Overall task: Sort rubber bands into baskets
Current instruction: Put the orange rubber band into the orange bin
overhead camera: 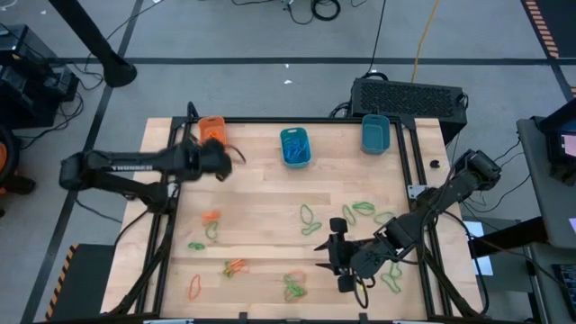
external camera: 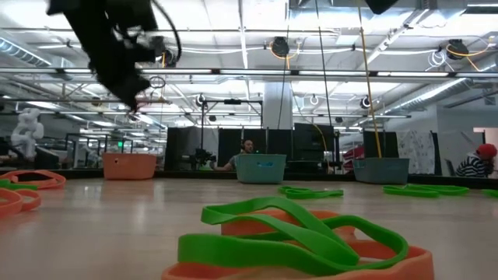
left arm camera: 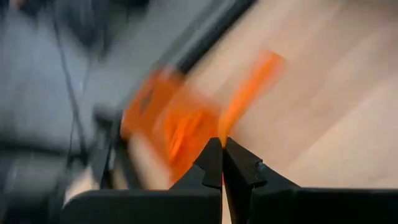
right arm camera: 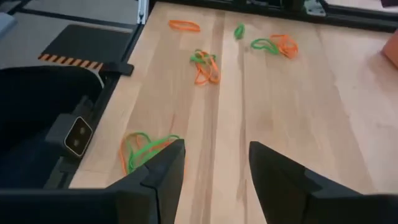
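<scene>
My left gripper (overhead camera: 232,157) is in the air at the far left, beside the orange basket (overhead camera: 211,129), and is shut on an orange rubber band (left arm camera: 249,87). In the low view it (external camera: 132,87) hangs high above the table. Two teal baskets (overhead camera: 294,146) (overhead camera: 375,133) stand along the far edge. My right gripper (overhead camera: 337,256) is open and empty, high over the near right of the table. A green and orange tangle of bands (right arm camera: 146,149) lies just outside one of its fingers. More bands lie loose on the wood (overhead camera: 310,216) (overhead camera: 236,266). My left gripper pinches one end of the orange band (left arm camera: 222,142) between its two fingertips. The rest of the band reaches out past the tips as a blurred streak. The band is lifted clear of the table.
Green bands (overhead camera: 364,209) (overhead camera: 391,279) lie around my right arm. Orange bands (overhead camera: 211,216) (overhead camera: 193,286) and a mixed clump (overhead camera: 294,286) lie at the near left and middle. A black box (overhead camera: 409,94) stands beyond the far right edge. Black rails run along the table's sides.
</scene>
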Robot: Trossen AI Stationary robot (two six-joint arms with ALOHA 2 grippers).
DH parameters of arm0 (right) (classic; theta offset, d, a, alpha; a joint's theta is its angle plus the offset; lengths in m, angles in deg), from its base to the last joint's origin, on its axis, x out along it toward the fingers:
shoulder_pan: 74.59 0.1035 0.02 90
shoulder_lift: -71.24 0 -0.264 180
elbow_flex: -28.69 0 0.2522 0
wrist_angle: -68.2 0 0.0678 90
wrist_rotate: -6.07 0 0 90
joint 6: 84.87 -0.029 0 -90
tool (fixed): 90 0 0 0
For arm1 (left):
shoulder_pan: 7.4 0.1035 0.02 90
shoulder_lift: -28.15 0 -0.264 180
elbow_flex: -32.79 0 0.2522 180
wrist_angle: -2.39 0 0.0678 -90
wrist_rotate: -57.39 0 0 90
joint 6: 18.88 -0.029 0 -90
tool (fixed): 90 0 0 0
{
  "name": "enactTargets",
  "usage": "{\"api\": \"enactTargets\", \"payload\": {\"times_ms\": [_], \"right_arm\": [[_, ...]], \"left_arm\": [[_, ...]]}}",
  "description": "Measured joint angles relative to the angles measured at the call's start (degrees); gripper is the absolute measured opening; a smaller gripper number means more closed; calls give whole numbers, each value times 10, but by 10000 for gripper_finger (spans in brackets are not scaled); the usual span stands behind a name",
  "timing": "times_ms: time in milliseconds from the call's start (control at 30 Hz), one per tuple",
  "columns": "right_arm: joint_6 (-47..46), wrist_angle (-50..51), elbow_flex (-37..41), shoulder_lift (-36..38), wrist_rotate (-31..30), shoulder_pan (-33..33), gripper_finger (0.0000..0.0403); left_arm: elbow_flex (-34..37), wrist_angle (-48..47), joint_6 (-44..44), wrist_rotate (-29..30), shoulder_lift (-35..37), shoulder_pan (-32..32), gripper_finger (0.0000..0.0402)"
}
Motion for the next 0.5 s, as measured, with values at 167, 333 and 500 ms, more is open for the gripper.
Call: {"api": "enactTargets", "payload": {"times_ms": [167,333,500], "right_arm": [[32,11,0,0,-38,-3,171],[46,25,3,-1,-87,-13,171],[42,20,26,-2,-88,-23,171]], "left_arm": [[0,-12,-50,-96,-11,176,1],[0,10,-119,-207,-46,296,1],[0,51,-152,-236,-85,343,5]]}}
